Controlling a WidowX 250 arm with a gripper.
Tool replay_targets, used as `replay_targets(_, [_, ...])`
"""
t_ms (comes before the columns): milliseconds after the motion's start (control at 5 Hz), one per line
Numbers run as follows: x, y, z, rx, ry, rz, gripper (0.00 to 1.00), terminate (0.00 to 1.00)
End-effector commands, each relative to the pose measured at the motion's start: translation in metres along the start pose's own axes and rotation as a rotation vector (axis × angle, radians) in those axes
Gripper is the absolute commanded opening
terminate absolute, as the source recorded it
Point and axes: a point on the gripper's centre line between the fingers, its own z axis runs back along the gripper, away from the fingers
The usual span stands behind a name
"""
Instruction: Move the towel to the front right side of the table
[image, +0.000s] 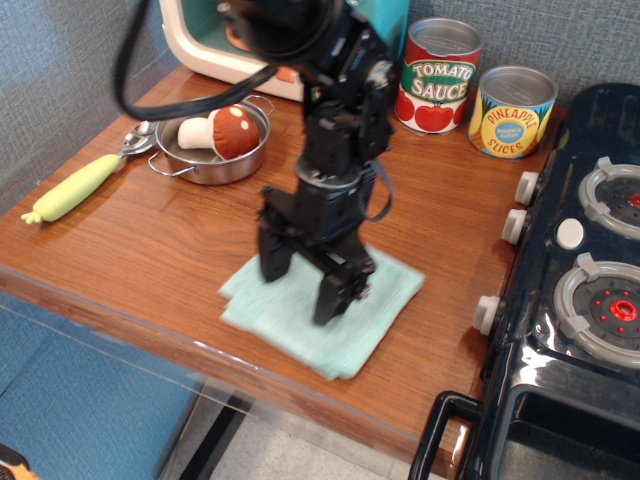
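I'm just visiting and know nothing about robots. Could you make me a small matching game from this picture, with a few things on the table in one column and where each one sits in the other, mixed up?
Things:
1. towel
2. toy mushroom
3. pineapple slices can
4. spoon with the yellow-green handle

Places:
A. at the back of the table, beside the tomato sauce can
B. near the front edge, under the tool
C. at the left edge, just left of the pot
D. inside the steel pot

Pairs: 1-B, 2-D, 3-A, 4-C
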Motion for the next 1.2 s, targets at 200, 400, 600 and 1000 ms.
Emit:
replay_targets(200, [-0.002, 0.014, 0.041, -0.014, -0.133, -0.003, 1.00, 0.00])
replay_targets(400, [-0.005, 0.015, 0.073, -0.032, -0.252, -0.002, 1.00, 0.00])
replay_targets(600, [-0.010, 0.023, 0.076, -0.022, -0.262, 0.011, 1.00, 0.00])
replay_targets(1000, [-0.010, 0.023, 0.076, -0.022, -0.262, 0.011, 1.00, 1.00])
